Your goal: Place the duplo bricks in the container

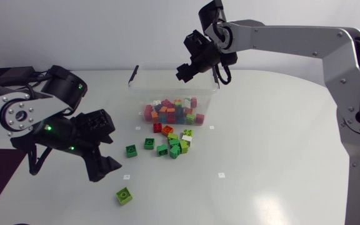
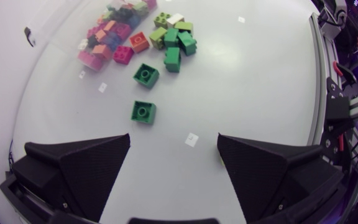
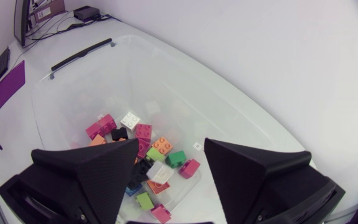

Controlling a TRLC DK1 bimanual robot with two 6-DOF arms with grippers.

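Note:
A clear plastic container point(image 1: 144, 94) stands mid-table with several coloured duplo bricks point(image 1: 174, 111) inside. My right gripper point(image 1: 202, 69) hangs above its far rim, open; in the right wrist view the right gripper point(image 3: 169, 177) has nothing between its fingers, and the container point(image 3: 73, 93) with its bricks point(image 3: 143, 132) lies below. Loose bricks lie in front of the container: a red one point(image 1: 157, 127), a green cluster point(image 1: 177, 146), two dark green ones point(image 1: 131, 150) point(image 1: 149, 143). My left gripper point(image 1: 105, 148) hovers open to their left. The nearest dark green brick point(image 2: 143, 112) lies ahead of the left gripper point(image 2: 173, 168).
A lone lime brick point(image 1: 124, 196) lies near the table's front, just right of my left gripper. Small white markers point(image 1: 222, 175) dot the table. The container's black handle point(image 1: 133, 74) sticks up at its left end.

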